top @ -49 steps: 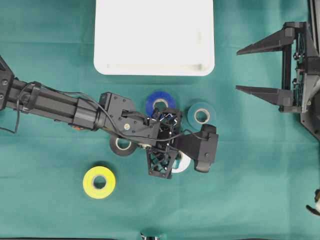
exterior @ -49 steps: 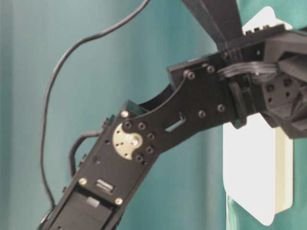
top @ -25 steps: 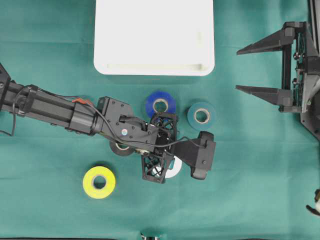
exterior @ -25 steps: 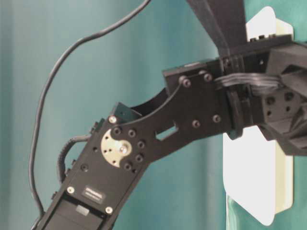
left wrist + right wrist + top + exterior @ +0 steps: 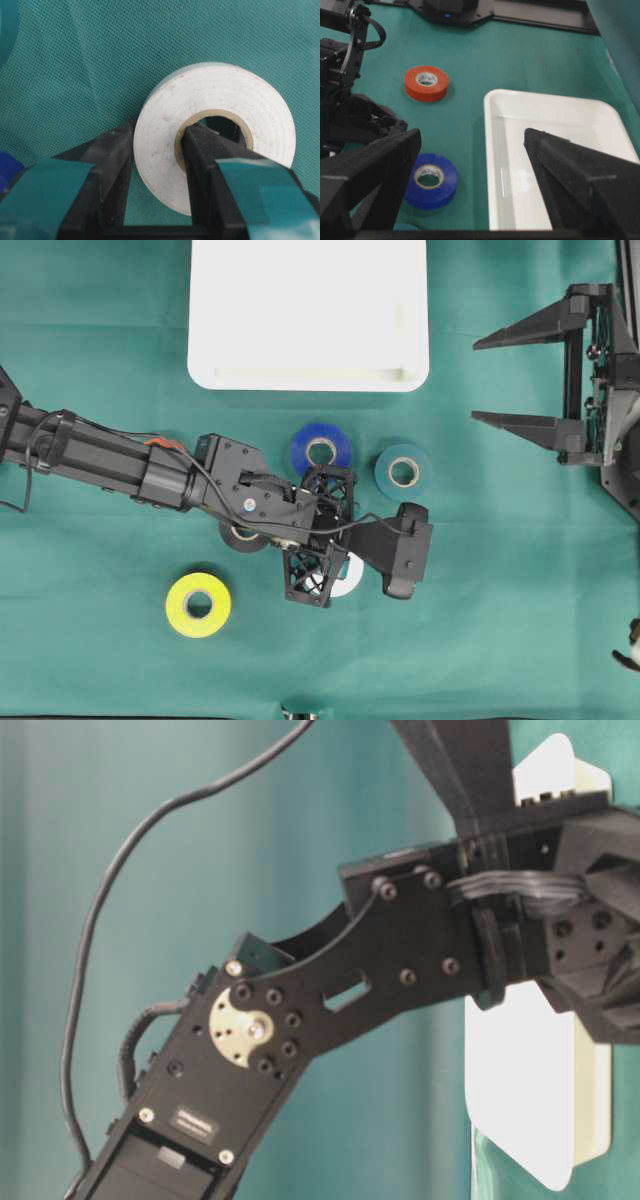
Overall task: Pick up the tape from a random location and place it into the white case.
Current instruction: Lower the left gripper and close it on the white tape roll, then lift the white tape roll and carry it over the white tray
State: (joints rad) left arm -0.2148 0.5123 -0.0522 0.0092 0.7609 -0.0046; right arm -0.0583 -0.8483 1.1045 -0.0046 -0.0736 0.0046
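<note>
From my overhead view the left gripper sits at the centre of the frame, low on the green cloth. My left wrist camera shows it clamped on the white roll of tape with a tan cardboard core: one finger presses the outer face of the roll, the other goes down into the core hole, so the roll's wall is pinched between them. The roll lies flat on the cloth. From above only a sliver of that white roll shows past the black gripper frame, in the lower middle of the frame.

The shallow white plastic case with rounded corners and a raised rim lies at the top centre of the overhead view, well apart from the held roll. The right wrist view shows its inside bare.

Other rolls lie around the left arm: a blue roll just below the case, a teal roll to its right, a black roll partly under the arm, and a yellow roll at lower left. An orange roll shows at upper left of the right wrist view.

The right gripper hangs at the right edge of the overhead view with its fingers spread wide, gripping nothing.
</note>
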